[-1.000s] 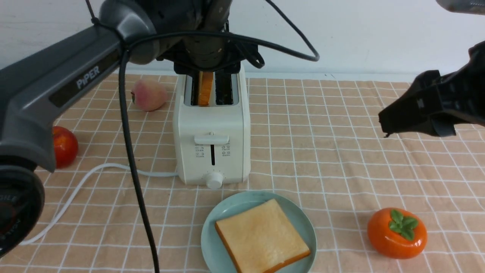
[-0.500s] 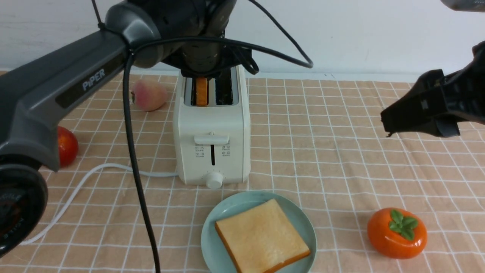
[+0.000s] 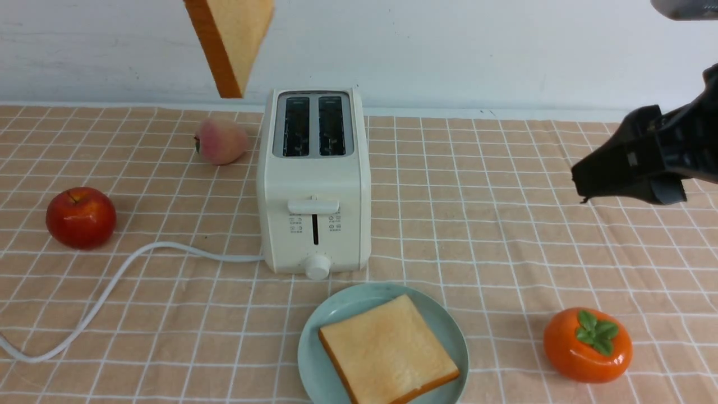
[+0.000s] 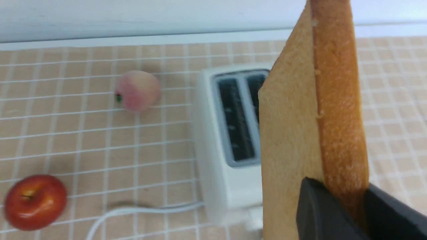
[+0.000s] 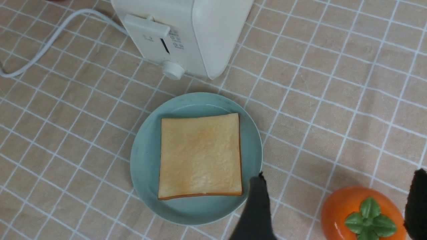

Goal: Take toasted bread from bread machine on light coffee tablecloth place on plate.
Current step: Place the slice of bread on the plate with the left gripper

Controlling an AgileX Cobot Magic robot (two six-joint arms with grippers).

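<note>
One toasted bread slice (image 3: 233, 39) hangs high above the table, up and left of the bread machine (image 3: 313, 185); the left gripper itself is above the front view's edge. In the left wrist view my left gripper (image 4: 347, 206) is shut on that slice (image 4: 313, 116), gripping its crust edge. Both toaster slots (image 3: 313, 125) are empty. The second slice (image 3: 387, 350) lies flat on the mint-blue plate (image 3: 331, 314) in front of the toaster, also seen in the right wrist view (image 5: 200, 155). My right gripper (image 3: 583, 179) hovers open and empty at the far right, over the tablecloth (image 3: 477, 224).
A red apple (image 3: 81, 217) sits at the left, a peach (image 3: 220, 140) behind it beside the toaster, and an orange persimmon (image 3: 587, 345) at the front right, below my right gripper (image 5: 333, 203). The white power cord (image 3: 112, 280) curves leftward from the toaster.
My left arm has risen out of the front view, lifting the slice clear of the left toaster slot. The right gripper has drifted slightly right.
</note>
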